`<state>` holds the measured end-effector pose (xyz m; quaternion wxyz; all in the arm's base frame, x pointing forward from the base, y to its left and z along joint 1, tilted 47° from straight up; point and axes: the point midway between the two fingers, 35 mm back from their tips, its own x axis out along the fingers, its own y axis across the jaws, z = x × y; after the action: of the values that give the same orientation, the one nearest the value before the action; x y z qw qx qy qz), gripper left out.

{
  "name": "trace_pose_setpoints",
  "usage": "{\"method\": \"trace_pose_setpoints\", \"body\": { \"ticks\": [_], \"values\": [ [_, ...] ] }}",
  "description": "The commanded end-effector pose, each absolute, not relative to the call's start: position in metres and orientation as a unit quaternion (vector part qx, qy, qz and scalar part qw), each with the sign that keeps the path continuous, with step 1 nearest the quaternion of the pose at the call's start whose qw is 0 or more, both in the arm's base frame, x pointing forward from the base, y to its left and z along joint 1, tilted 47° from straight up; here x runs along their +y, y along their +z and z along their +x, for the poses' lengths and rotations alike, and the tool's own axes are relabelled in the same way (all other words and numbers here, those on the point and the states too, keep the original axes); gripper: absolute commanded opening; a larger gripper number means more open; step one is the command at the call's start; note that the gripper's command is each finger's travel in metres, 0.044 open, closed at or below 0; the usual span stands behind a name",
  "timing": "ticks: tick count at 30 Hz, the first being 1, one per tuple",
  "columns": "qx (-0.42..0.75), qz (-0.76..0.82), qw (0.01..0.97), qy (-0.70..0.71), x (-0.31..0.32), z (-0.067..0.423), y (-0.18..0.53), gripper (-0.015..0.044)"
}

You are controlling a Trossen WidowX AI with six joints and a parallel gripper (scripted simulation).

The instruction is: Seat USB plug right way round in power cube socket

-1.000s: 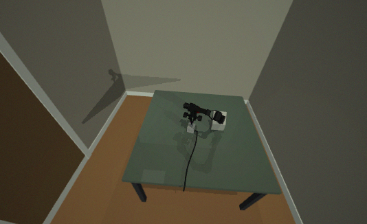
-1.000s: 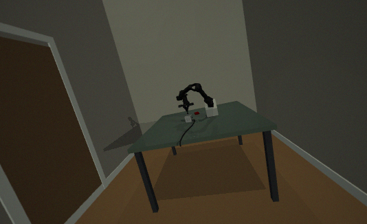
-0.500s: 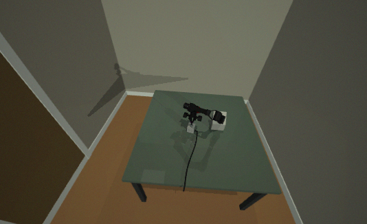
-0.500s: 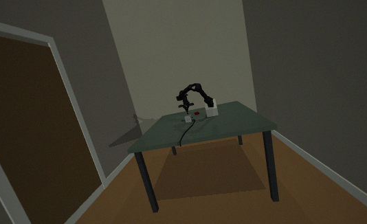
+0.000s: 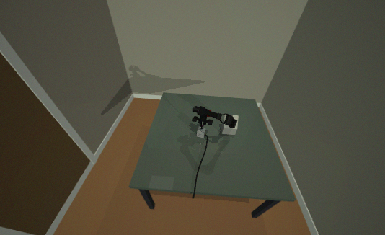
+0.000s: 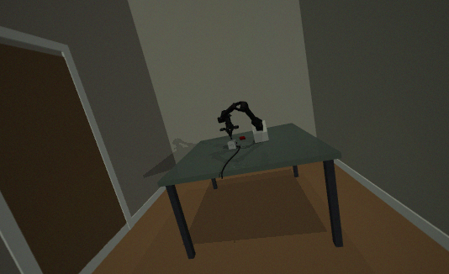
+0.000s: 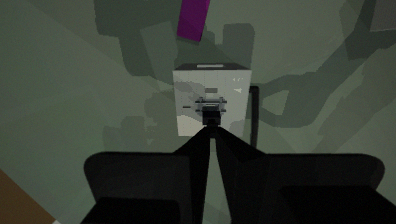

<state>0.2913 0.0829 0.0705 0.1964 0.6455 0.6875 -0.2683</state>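
The white power cube [image 5: 200,134] [image 6: 232,145] [image 7: 190,95] stands on the green table [image 5: 236,169] [image 6: 284,147], left of the arm's base. My gripper [image 5: 202,126] [image 6: 231,135] [image 7: 212,132] points straight down over the cube's top face and is shut on the small dark USB plug [image 7: 211,111]. The plug sits at the socket in the middle of the cube's top. I cannot tell how deep it sits. A black cable [image 5: 200,166] [image 6: 227,161] [image 7: 254,115] runs from the cube to the table's front edge.
The arm's white base block [image 5: 230,130] [image 6: 261,135] stands right of the cube. A small red block [image 6: 242,137] lies between them; the wrist view shows a purple block [image 7: 192,17] beyond the cube. The cable hangs over the front edge.
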Motion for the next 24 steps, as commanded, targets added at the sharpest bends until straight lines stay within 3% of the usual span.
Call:
{"method": "trace_pose_setpoints", "body": {
  "ticks": [1, 24],
  "values": [
    [0.688, 0.646, 0.192, -0.269, 0.0839, 0.2906, 0.0695, 0.0000],
    [0.688, 0.646, 0.192, -0.269, 0.0859, 0.2903, 0.0676, 0.0000]
  ]
}}
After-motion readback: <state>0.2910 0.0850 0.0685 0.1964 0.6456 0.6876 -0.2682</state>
